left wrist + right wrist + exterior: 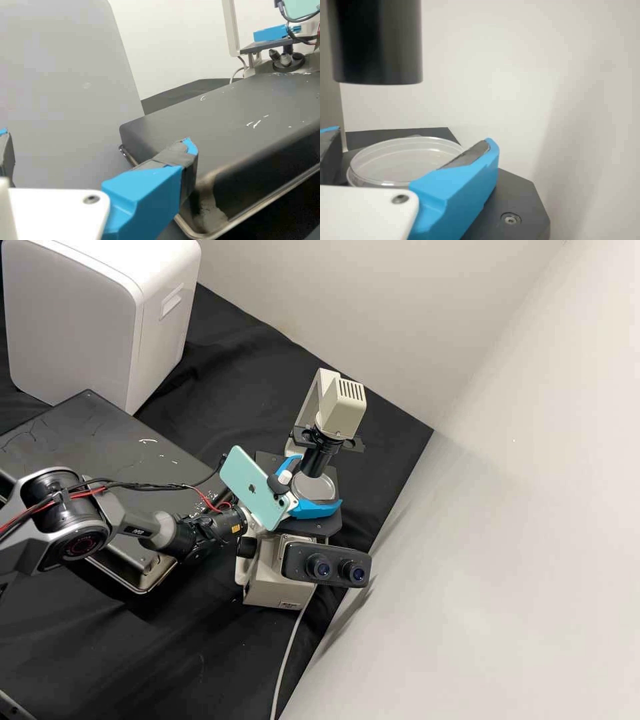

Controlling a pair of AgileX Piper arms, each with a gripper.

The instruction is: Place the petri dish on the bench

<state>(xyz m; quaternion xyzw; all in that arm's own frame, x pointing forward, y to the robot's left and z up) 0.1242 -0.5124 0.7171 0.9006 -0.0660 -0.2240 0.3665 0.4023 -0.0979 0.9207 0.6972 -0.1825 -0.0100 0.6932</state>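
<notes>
We've got the petri dish (405,160) on the microscope (280,573) stage, right tool (319,481) open around it without a clear grip, left tool (96,140) open and empty away from the microscope, so grasping, lifting and placing on the table (133,640) all remain.

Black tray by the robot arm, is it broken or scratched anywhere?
Scratched, yes. The black tray has white scuffs on its top, and paint has chipped off the corner beside the left gripper, baring grey metal along the rim.
</notes>
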